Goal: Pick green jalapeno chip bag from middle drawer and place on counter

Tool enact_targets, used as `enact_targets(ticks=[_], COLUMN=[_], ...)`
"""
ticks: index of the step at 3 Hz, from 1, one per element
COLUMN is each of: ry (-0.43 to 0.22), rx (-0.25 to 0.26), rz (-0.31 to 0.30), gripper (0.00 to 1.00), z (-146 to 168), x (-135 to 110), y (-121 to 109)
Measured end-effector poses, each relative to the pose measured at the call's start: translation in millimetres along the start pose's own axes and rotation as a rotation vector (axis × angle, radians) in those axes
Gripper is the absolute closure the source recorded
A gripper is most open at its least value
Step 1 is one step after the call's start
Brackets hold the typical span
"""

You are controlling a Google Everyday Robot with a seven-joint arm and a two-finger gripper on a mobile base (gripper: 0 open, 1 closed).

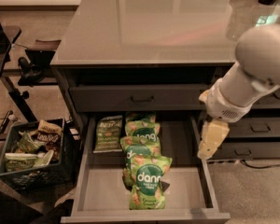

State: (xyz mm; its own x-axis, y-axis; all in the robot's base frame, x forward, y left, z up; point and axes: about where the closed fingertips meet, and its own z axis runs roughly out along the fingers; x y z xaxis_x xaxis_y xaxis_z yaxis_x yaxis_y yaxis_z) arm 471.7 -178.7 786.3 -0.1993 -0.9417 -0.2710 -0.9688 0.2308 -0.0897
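The green jalapeno chip bag (pixel 108 133) lies flat at the back left of the open middle drawer (pixel 101 190). It is dull yellowish-green with a pale band. My gripper (pixel 211 141) hangs from the white arm (pixel 252 73) over the drawer's right wall, well to the right of the bag and apart from it. The glossy grey counter (pixel 144 27) spans the top of the cabinet above the drawer.
Three bright green "dang" bags (pixel 147 183) lie in a row down the drawer's middle, right of the jalapeno bag. A shut drawer (pixel 135 98) sits above. Narrower drawers (pixel 261 127) stand at right. A black crate (pixel 32 155) of snacks stands on the floor at left.
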Motion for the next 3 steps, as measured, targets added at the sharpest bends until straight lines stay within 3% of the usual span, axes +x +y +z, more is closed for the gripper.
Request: enact_targets(ticks=[1, 2, 3], ry=[-0.069, -0.069, -0.156], rx=[-0.012, -0.012, -0.011], rz=[-0.004, -0.004, 0.007], gripper=[0.0, 0.0, 0.0], z=[44, 44, 65], x=[-11, -11, -22], y=[-12, -12, -12])
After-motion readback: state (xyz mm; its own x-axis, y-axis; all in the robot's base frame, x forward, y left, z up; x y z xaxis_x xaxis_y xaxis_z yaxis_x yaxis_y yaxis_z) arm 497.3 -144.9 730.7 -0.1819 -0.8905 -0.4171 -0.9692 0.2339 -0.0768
